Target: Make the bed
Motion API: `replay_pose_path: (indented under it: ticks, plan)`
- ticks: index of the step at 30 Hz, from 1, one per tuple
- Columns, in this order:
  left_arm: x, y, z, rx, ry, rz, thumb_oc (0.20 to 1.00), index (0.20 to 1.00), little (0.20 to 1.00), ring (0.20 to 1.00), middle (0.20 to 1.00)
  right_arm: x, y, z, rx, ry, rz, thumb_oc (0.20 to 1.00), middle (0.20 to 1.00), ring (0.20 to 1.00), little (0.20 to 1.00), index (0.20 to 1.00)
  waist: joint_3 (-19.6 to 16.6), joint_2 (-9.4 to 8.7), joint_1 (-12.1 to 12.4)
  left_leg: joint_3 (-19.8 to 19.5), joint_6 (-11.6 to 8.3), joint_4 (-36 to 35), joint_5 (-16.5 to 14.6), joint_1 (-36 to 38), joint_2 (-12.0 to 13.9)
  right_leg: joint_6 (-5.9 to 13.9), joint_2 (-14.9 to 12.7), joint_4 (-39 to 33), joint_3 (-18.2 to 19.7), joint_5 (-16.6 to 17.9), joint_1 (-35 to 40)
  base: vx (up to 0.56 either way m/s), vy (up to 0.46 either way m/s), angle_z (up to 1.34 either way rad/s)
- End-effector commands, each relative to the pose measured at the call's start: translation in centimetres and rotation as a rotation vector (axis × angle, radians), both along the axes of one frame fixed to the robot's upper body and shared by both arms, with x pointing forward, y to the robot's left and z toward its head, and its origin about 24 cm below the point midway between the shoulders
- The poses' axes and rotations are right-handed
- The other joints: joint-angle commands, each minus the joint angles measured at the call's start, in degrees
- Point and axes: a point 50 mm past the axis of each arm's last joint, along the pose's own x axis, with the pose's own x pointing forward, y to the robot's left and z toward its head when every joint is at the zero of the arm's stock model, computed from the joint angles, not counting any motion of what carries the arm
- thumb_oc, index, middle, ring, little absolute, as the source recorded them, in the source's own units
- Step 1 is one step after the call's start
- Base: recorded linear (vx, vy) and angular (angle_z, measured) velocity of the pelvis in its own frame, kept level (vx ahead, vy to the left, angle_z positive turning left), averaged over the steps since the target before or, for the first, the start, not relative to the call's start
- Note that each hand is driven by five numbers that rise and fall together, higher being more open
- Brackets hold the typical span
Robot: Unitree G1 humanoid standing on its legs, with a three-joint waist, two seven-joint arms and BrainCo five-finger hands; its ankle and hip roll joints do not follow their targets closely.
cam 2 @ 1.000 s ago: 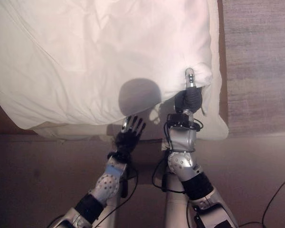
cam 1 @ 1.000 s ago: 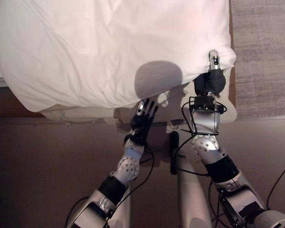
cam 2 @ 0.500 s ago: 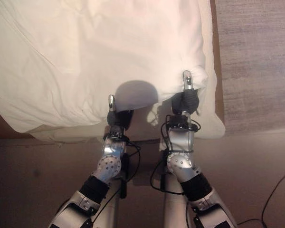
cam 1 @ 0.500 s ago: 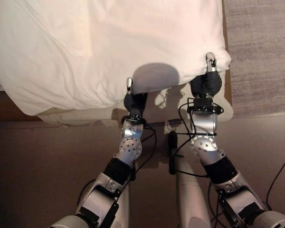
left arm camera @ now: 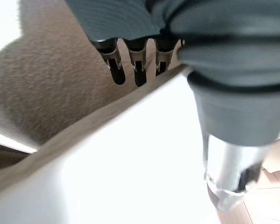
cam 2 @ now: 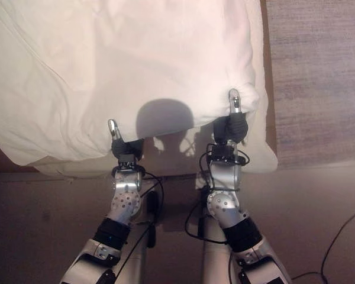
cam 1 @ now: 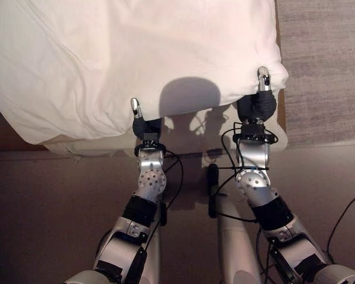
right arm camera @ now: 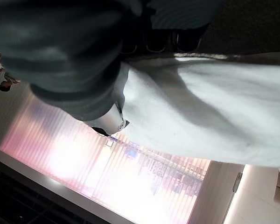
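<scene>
Across the bed (cam 1: pixel 272 133) lies the white duvet (cam 1: pixel 136 53), covering it almost to the near edge, where its puffy hem hangs a little over the lighter sheet beneath. To the right of the bed runs a grey carpet (cam 1: pixel 325 65), and darker floor lies before it.

A second ago the left hand (cam 1: pixel 143 121) was held spread and free below the hem, near the middle. Half a second ago it had come up to the cloth, and now it sits further to the robot's left along the same edge, so both hands stand well apart on the near hem. That likely means the pair of holds needed to draw or shake the cover straight is still being set up; the smoothing itself looks not yet done, since the surface is creased.

The left arm rises nearly straight to the hem, wrist upright. Its thumb lies on top of the cloth, and in the left wrist view the dark-tipped fingers (left arm camera: pixel 137 63) run along the underside, so the hand is set, still open, at the duvet's edge.

The right hand (cam 2: pixel 235 121) has kept its place near the bed's right corner, arm likewise upright, thumb laid over a gathered fold. The right wrist view shows white cloth passing between thumb and curled fingers, so it is clamped on the duvet.
</scene>
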Motion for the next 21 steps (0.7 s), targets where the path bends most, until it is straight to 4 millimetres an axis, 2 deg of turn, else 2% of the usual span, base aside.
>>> replay_pose_path:
  ticks: [1, 2, 5, 7, 8, 9, 13, 15, 17, 20, 21]
  plan:
    - [-0.2, 5.2, 0.2, 0.022, 0.000, 0.256, 1.000, 1.000, 1.000, 1.000, 1.000, -2.6, -2.8, 2.1, 0.056, -0.216, -0.126, 0.200, 0.200, 0.200, 0.200, 0.200, -5.9, -1.03, 0.4, 3.7, 3.81, -0.7, -0.7, -0.8, -4.1, 1.06, 3.5, -3.6, -1.1, 3.7, 0.7, 0.05, 0.013, -0.01]
    - [-0.3, 6.7, 0.3, 0.021, 0.030, 0.330, 1.000, 1.000, 1.000, 1.000, 1.000, -2.6, -2.9, 2.2, 0.054, -0.208, -0.138, 0.200, 0.200, 0.200, 0.200, 0.200, -6.0, -0.91, 0.5, 3.6, 3.79, -0.8, -1.1, -0.4, -4.1, 1.08, 3.5, -3.5, -1.3, 3.4, 1.0, 0.00, 0.000, 0.00]
    - [-0.3, 7.3, 0.1, 0.018, 0.052, 0.358, 1.000, 1.000, 1.000, 1.000, 1.000, -2.6, -2.9, 2.2, 0.058, -0.202, -0.140, 0.200, 0.200, 0.200, 0.200, 0.200, -6.1, -0.98, 0.5, 3.6, 3.82, -1.1, -0.6, -0.6, -4.2, 1.09, 3.5, -3.7, -1.1, 3.8, 0.7, 0.02, 0.003, 0.00]
    - [-0.7, 10.2, -0.3, -0.008, 0.127, 0.486, 1.000, 1.000, 1.000, 1.000, 1.000, -2.6, -3.4, 2.0, 0.067, -0.175, -0.158, 0.200, 0.200, 0.200, 0.200, 0.200, -6.5, -0.75, 0.8, 3.5, 3.36, -1.2, -0.4, -0.6, -4.1, 0.95, 3.5, -3.6, -1.3, 3.6, 0.9, 0.02, -0.003, 0.00]
    - [-0.7, 10.2, -0.3, -0.008, 0.128, 0.487, 1.000, 1.000, 1.000, 1.000, 1.000, -2.6, -3.4, 2.0, 0.067, -0.175, -0.157, 0.200, 0.200, 0.200, 0.200, 0.200, -6.5, -0.77, 0.8, 3.5, 3.35, -1.2, -0.4, -0.6, -4.1, 0.94, 3.5, -3.6, -1.3, 3.6, 0.8, 0.00, 0.000, 0.00]
    - [-1.1, 11.5, -0.7, -0.019, 0.156, 0.538, 1.000, 1.000, 1.000, 1.000, 1.000, -2.6, -3.6, 1.6, 0.066, -0.151, -0.165, 0.200, 0.200, 0.200, 0.200, 0.200, -6.6, -0.71, 1.0, 3.3, 3.40, -0.9, -0.5, -0.6, -4.1, 0.84, 3.5, -3.2, -1.4, 3.4, 0.9, 0.00, 0.000, 0.00]
    - [-1.4, 13.0, -1.0, -0.024, 0.196, 0.595, 1.000, 1.000, 1.000, 1.000, 1.000, -2.7, -3.9, 1.5, 0.055, -0.138, -0.182, 0.200, 0.200, 0.200, 0.200, 0.200, -6.9, -0.55, 1.0, 3.3, 3.31, -0.7, -0.5, -0.9, -4.2, 0.72, 3.5, -3.2, -1.5, 3.2, 0.8, 0.00, 0.000, 0.00]
    - [-2.0, 14.7, -0.4, -0.030, 0.184, 0.663, 1.000, 1.000, 1.000, 1.000, 1.000, -2.7, -4.4, 1.2, 0.045, -0.122, -0.204, 0.200, 0.200, 0.200, 0.200, 0.200, -7.0, -0.36, 1.2, 3.2, 3.28, -0.8, -0.6, -1.0, -4.2, 0.82, 3.3, -3.0, -1.6, 3.1, 0.7, 0.00, 0.000, 0.00]
    - [-2.6, 16.5, -0.9, -0.021, 0.227, 0.730, 1.000, 1.000, 1.000, 1.000, 1.000, -2.7, -5.0, 0.8, 0.031, -0.102, -0.228, 0.200, 0.200, 0.200, 0.200, 0.200, -7.4, -0.36, 1.4, 3.3, 3.34, -1.0, -0.6, -1.0, -4.2, 0.80, 3.1, -2.8, -1.7, 3.0, 0.5, 0.00, 0.000, 0.00]
    - [-2.7, 17.5, -0.8, -0.012, 0.251, 0.766, 1.000, 1.000, 1.000, 1.000, 1.000, -2.7, -5.2, 0.5, 0.028, -0.088, -0.234, 0.200, 0.200, 0.200, 0.200, 0.200, -7.5, -0.33, 1.4, 3.4, 3.33, -1.0, -0.6, -0.9, -4.2, 0.84, 3.0, -2.6, -1.7, 3.0, 0.4, 0.00, 0.000, 0.00]
    - [-2.9, 18.7, -0.8, -0.014, 0.278, 0.802, 1.000, 1.000, 1.000, 1.000, 1.000, -2.7, -5.4, 0.3, 0.027, -0.077, -0.244, 0.200, 0.200, 0.200, 0.200, 0.200, -7.5, -0.26, 1.4, 3.5, 3.16, -0.9, -0.5, -1.0, -4.2, 0.83, 3.1, -2.5, -1.5, 3.0, 0.4, 0.00, 0.000, 0.00]
